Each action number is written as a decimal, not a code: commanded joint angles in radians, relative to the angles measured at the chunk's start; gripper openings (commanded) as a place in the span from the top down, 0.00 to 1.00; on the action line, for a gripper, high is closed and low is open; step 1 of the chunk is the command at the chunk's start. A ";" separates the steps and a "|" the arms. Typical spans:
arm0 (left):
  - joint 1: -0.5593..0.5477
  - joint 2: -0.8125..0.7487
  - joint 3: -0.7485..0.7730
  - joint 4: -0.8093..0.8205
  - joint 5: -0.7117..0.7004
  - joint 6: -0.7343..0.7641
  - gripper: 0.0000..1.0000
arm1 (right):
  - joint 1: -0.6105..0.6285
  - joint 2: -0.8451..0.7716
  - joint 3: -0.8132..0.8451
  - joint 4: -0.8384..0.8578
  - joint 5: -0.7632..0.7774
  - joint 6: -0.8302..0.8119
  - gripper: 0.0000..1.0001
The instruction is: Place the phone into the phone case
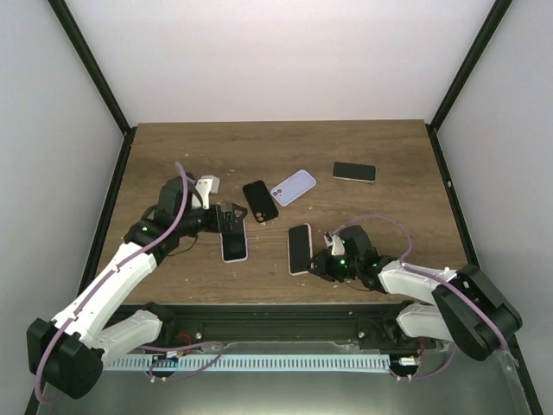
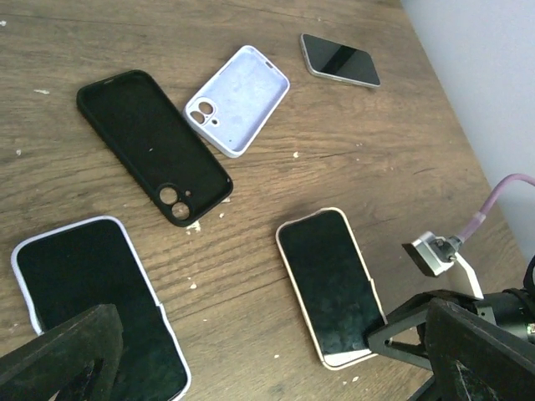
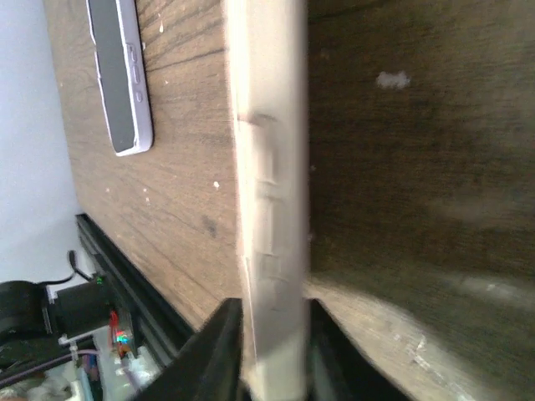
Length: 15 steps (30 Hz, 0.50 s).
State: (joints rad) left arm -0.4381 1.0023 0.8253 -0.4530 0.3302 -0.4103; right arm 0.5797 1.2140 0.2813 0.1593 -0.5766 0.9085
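Observation:
A phone in a cream case (image 1: 299,249) lies near the table's front centre, with a pale strip of case showing at its near end (image 2: 330,284). My right gripper (image 1: 321,261) is partly open at that end, and the cream edge (image 3: 272,209) sits between its fingers (image 3: 213,351). A second phone in a lilac-rimmed case (image 1: 234,242) lies under my left gripper (image 1: 231,222), which is open, with one finger (image 2: 67,351) over the phone (image 2: 92,309). An empty black case (image 1: 259,201), an empty lilac case (image 1: 293,187) and a bare phone (image 1: 354,171) lie farther back.
The black case (image 2: 155,146), the lilac case (image 2: 238,98) and the bare phone (image 2: 340,60) lie in a loose row across the wooden table (image 1: 397,216). Black frame posts stand at the table's sides. The right arm's cable loops above its wrist (image 1: 380,220).

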 commanded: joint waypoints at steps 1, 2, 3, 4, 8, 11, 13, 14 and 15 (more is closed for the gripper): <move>0.007 0.000 0.005 -0.039 -0.029 0.020 0.00 | -0.002 0.022 0.023 0.034 0.071 -0.007 0.68; 0.007 0.004 0.008 -0.047 -0.030 0.026 0.00 | -0.002 0.018 0.031 0.010 0.087 -0.017 0.59; 0.007 0.010 0.012 -0.056 -0.029 0.033 0.00 | -0.003 0.010 0.043 -0.021 0.108 -0.029 0.50; 0.007 0.014 0.016 -0.064 -0.026 0.041 0.00 | -0.003 -0.004 0.055 -0.054 0.147 -0.039 0.43; 0.007 0.005 0.011 -0.066 0.001 0.075 0.00 | -0.011 -0.074 0.116 -0.194 0.270 -0.055 0.20; 0.007 -0.018 -0.009 -0.051 0.020 0.085 0.00 | -0.046 -0.107 0.170 -0.276 0.367 -0.052 0.06; 0.007 -0.034 -0.017 -0.049 0.031 0.095 0.00 | -0.102 -0.110 0.203 -0.294 0.416 -0.066 0.00; 0.008 -0.042 -0.022 -0.047 0.040 0.101 0.00 | -0.132 -0.105 0.217 -0.282 0.425 -0.085 0.00; 0.007 -0.050 -0.028 -0.046 0.045 0.109 0.00 | -0.169 -0.096 0.233 -0.262 0.429 -0.107 0.00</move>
State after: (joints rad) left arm -0.4362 0.9924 0.8162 -0.5072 0.3378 -0.3443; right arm 0.5056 1.1213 0.4370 -0.0715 -0.2760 0.8585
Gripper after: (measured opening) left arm 0.995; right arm 0.995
